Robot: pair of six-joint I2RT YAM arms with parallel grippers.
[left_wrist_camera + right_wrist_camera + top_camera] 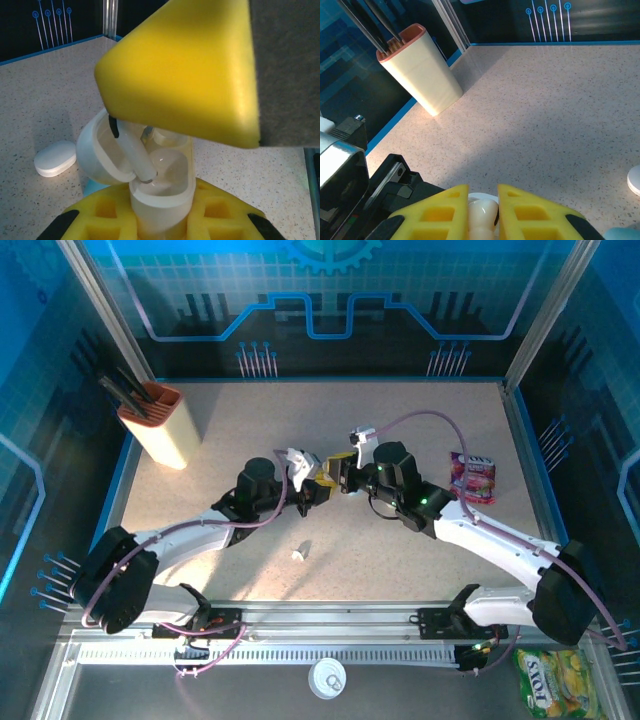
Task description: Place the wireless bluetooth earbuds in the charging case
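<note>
My right gripper [483, 200] clamps the small white plastic earbud [132, 150]; its stem slants down into the open white charging case [165, 197], clamped beneath in my left gripper [162, 222].

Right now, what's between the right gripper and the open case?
An earbud, pinched in the right gripper, its stem reaching down into the open case. The left wrist view shows it.

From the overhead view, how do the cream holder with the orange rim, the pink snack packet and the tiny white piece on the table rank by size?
Largest: cream holder with orange rim.
Middle: pink snack packet.
Smallest: tiny white piece.
</note>
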